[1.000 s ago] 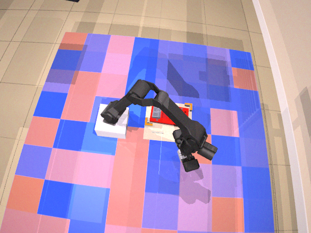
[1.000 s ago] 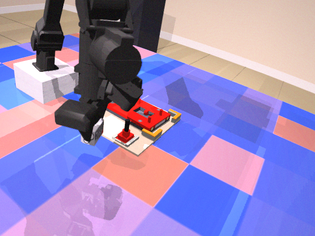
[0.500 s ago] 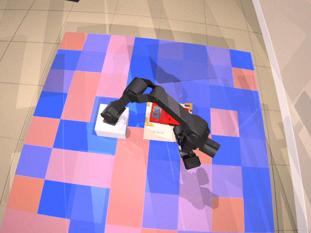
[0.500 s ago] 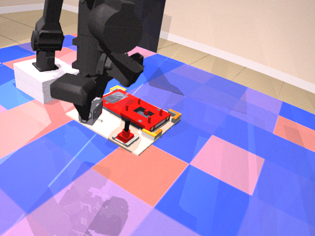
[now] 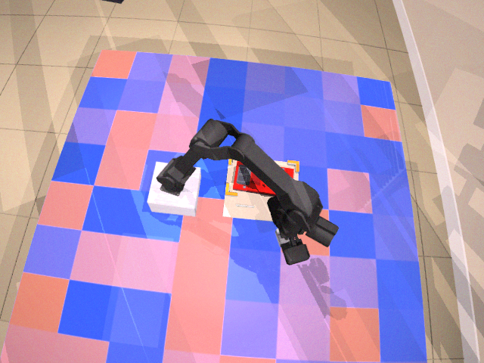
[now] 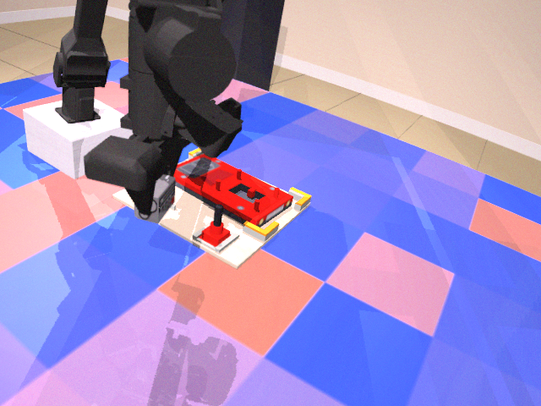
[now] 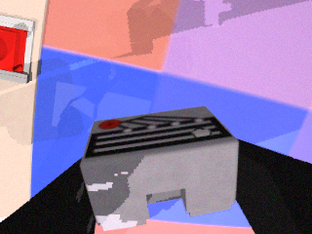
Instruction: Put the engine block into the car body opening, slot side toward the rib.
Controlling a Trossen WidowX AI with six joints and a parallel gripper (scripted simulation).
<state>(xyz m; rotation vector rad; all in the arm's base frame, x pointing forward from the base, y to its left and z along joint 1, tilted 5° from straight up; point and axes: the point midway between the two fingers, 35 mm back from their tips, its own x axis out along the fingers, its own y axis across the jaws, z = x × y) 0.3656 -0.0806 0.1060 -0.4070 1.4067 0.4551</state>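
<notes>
The engine block (image 5: 280, 237) (image 6: 163, 201) (image 7: 161, 168) shows in the top view as a small grey patch under the arm, at about 5 o'clock from the red car body (image 5: 239, 186) (image 6: 218, 192). The pincer (image 5: 287, 240) (image 6: 152, 196) (image 7: 156, 155) is around it there, and the white pedestal (image 5: 174, 207) (image 6: 48, 139) carrying the arm's foot stands at 9 o'clock from the car. In the exterior view, the block is pinched in the pincer, outside the car's opening (image 6: 239, 190) and at roughly 9 o'clock from it. A red rib (image 6: 251, 193) stands within that opening. From the block, a red piece with a black stick (image 6: 215, 233) lies at 4 o'clock on its pale tray (image 6: 216, 249) (image 7: 30, 49), and the pedestal is at 10 o'clock. Car and tray share a cream board (image 6: 237, 260) (image 5: 249, 212) (image 7: 15, 141), with yellow-topped corner brackets (image 6: 266, 230) (image 5: 231, 190) by the car. In the wrist view, the black fingers grip the block's sides at 8 and 4 o'clock. Its striped face has a red disc (image 7: 109, 124) at 11 o'clock, and the slot (image 7: 167, 195) is at 6 o'clock. The tray's edge shows at 10 o'clock.
</notes>
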